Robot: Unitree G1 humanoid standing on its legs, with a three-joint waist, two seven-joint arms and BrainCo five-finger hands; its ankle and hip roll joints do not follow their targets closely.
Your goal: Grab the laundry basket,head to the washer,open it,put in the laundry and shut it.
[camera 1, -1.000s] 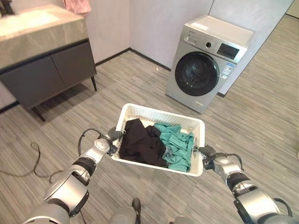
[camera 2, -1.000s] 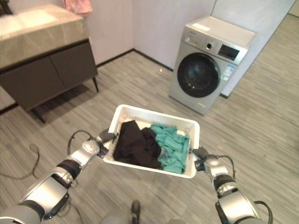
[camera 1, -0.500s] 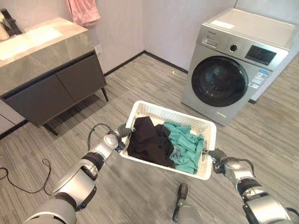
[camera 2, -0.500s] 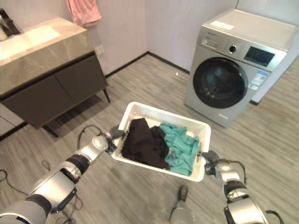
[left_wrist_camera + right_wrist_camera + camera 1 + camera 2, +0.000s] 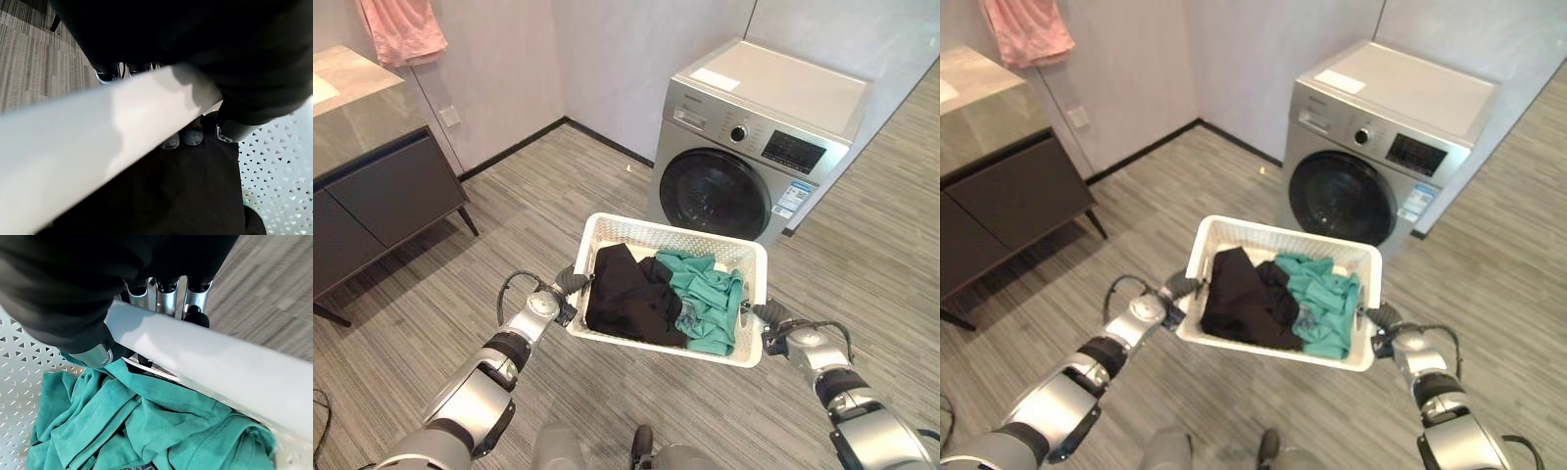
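I hold a white perforated laundry basket (image 5: 631,226) off the floor between both hands. Black clothes (image 5: 628,294) lie in its left half and teal clothes (image 5: 709,298) in its right half. My left hand (image 5: 567,285) is curled round the basket's left rim (image 5: 98,132), fingertips (image 5: 188,139) inside on the black cloth. My right hand (image 5: 770,315) is curled round the right rim (image 5: 195,357), beside the teal clothes (image 5: 122,426). The silver front-loading washer (image 5: 754,147) stands just beyond the basket against the wall, its round dark door (image 5: 717,196) shut.
A dark vanity cabinet (image 5: 372,196) with a stone top stands at the left. A pink towel (image 5: 403,27) hangs on the wall above it. Grey wood-look floor (image 5: 509,225) lies open between cabinet and washer.
The camera has moved: the washer now sits more central and right behind the basket, the cabinet has slid off to the left. Both hands keep hold of the basket.
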